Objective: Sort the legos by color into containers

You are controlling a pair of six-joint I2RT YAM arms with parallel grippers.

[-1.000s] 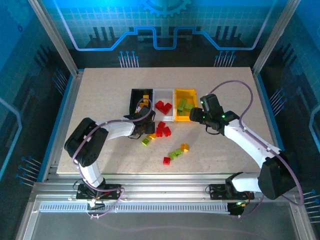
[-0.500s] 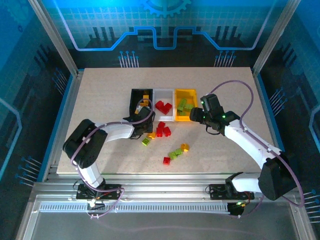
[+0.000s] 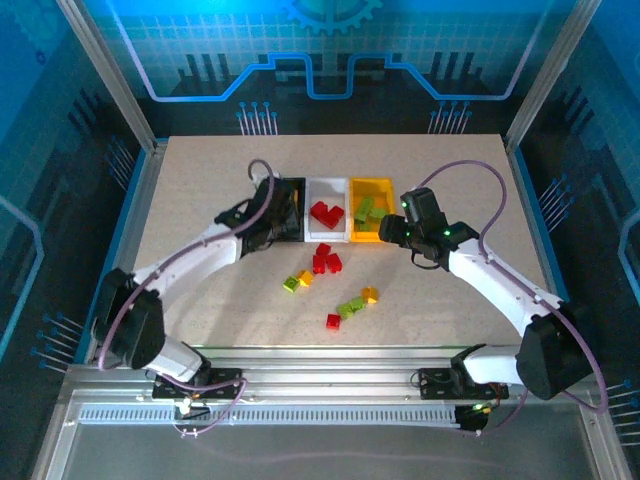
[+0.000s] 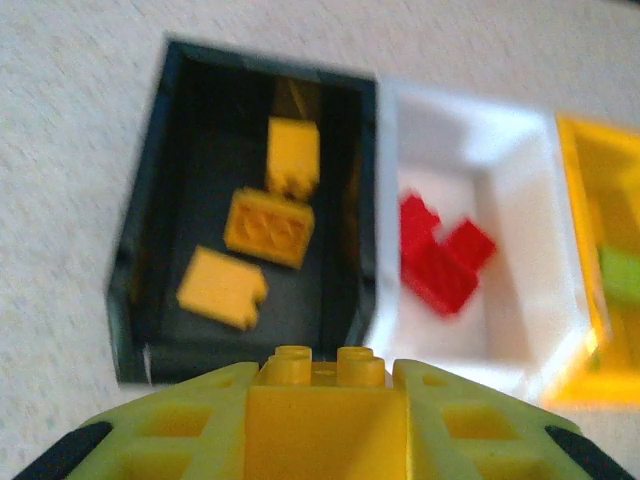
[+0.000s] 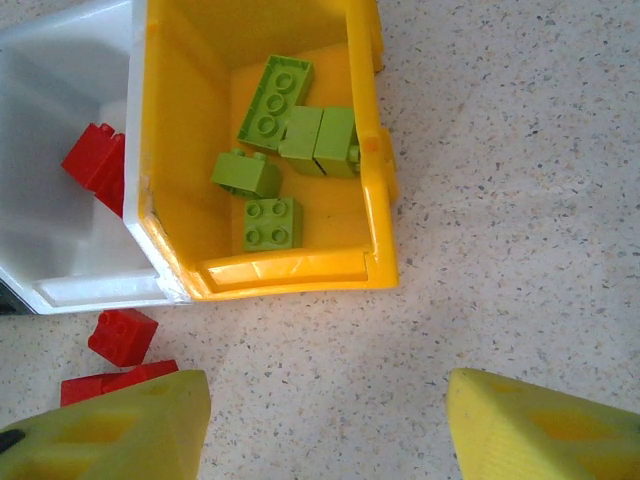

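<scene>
Left jaws: clamped on one orange-yellow brick [image 4: 320,372], its two studs showing above the fingers.
Left gripper [image 3: 268,214]: it hangs over the near edge of the black bin [image 4: 135,260].
Right jaws: apart, with nothing between them.
Right gripper [image 5: 325,415]: above the bare table [image 3: 200,180], near the front wall of the yellow bin [image 5: 290,272].
Black bin: three other orange-yellow bricks [image 4: 268,228] lie inside.
White bin [image 4: 470,145]: red bricks [image 4: 445,262] inside (the wrist picture is blurred, perhaps two or three).
Yellow bin: lime green bricks [image 5: 315,140] only.
Loose bricks: in front of the bins lie a red group [image 3: 325,262], a green and orange pair [image 3: 297,281], then green ones [image 3: 350,306] beside an orange one [image 3: 370,294], and a single red one [image 3: 333,321] nearest the arms.
</scene>
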